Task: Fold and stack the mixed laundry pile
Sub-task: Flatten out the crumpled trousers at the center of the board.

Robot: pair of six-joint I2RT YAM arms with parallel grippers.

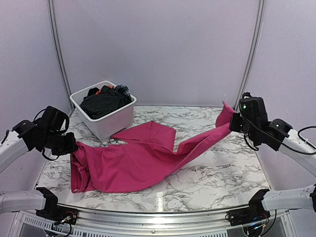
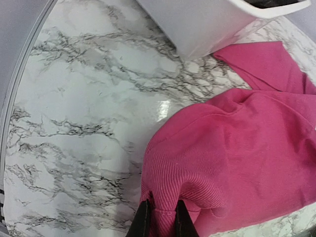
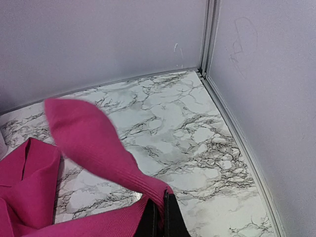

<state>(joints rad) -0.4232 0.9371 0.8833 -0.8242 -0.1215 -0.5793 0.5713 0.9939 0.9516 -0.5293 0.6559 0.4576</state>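
magenta-pink cloth (image 1: 133, 163) lies spread, rumpled, its right end raised; black shirt (image 1: 101, 103), perhaps pinstriped, sits bundled behind it.

One pink cloth (image 1: 133, 165), one white tub (image 1: 112, 120), four robot arms (image 1: 14, 144) (image 1: 297, 144).

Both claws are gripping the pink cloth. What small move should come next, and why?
Probably pull the right gripper a little further right and lower it. It holds one end of the pink cloth raised, the left gripper pinches the ribbed edge, and the middle lies bunched on the table; it likely needs flattening before folding.
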